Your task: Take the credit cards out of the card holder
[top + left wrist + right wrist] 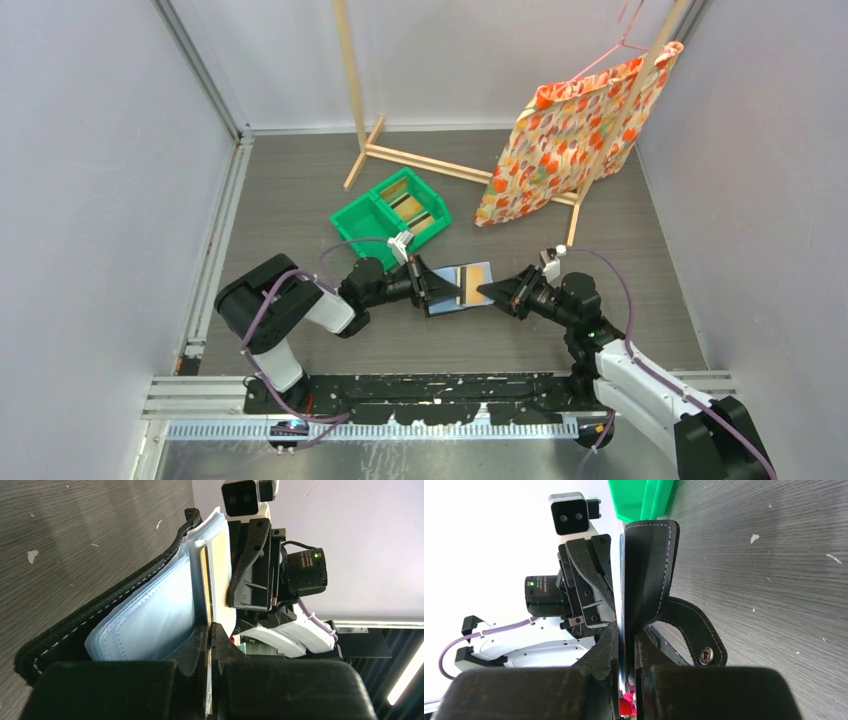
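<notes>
Just left of centre in the top view, the left gripper (427,284) is pinched narrow on the thin golden edge of a credit card (204,587). The card stands in the card holder (462,290), which is stitched black leather with pale blue sleeves, spread open mid-frame. To its right, the right gripper (489,292) clamps the holder's opposite leather flap.

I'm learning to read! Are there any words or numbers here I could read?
No text is readable.
The credit card in the card holder shows only orange and a dark stripe from above.
The cards in the green bin are too small to read.
The flowered cloth has only a pattern.
</notes>
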